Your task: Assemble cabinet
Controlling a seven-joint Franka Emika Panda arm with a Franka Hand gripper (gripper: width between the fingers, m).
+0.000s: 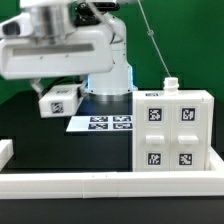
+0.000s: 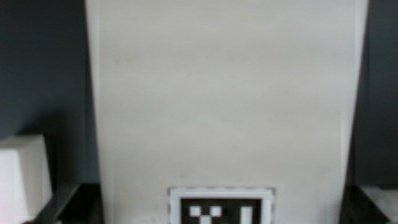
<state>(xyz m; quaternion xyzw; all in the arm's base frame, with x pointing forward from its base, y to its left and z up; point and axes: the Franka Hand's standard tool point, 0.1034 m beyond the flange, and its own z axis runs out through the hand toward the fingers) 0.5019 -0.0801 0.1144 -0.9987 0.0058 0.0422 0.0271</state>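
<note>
The cabinet [image 1: 175, 130] is a large white box at the exterior view's right, its front two tall white doors with black-and-white tags. My gripper [image 1: 50, 90] hangs at the exterior view's left, above the table, shut on a white tagged cabinet part [image 1: 60, 100]. In the wrist view this part [image 2: 222, 100] is a long white panel that fills the middle, with its tag [image 2: 222, 210] between my dark fingers [image 2: 71, 205]. My gripper [image 2: 217, 215] holds it off the table, apart from the cabinet.
The marker board [image 1: 100, 123] lies flat on the black table between arm base and cabinet. A low white border rail [image 1: 70, 180] runs along the front edge. A small white peg [image 1: 170, 85] stands on the cabinet's top. A white shape [image 2: 22, 175] shows beside the held part.
</note>
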